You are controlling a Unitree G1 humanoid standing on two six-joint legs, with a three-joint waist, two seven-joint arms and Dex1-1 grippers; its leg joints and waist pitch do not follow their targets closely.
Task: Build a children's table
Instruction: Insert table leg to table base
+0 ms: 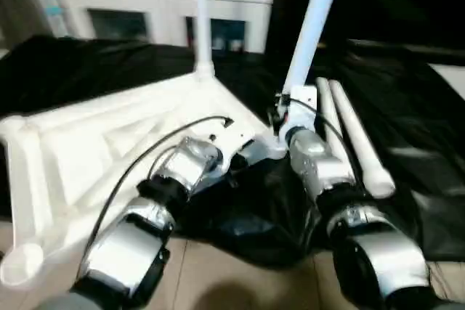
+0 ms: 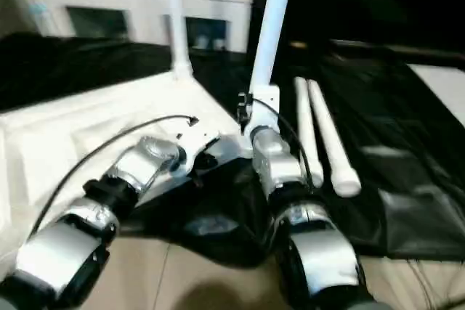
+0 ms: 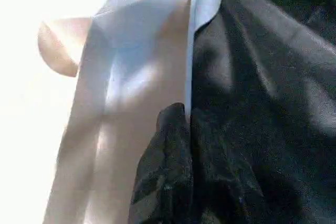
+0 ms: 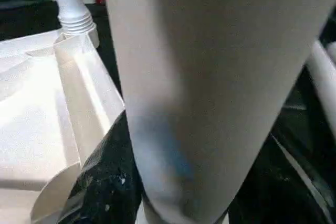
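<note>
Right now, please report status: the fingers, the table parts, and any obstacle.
Left gripper fingers shut at the upturned white plastic tabletop edge. Right gripper holds a long white tapered leg. One leg stands mounted; two spare legs lie beside.

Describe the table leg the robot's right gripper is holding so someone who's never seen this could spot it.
Find the white upturned tabletop on the black sheet. At its near right corner, a long white leg rises, leaning right, from the right gripper. Unlike the upright leg already screwed into the far corner and the two legs lying flat, it is tilted and held.
</note>
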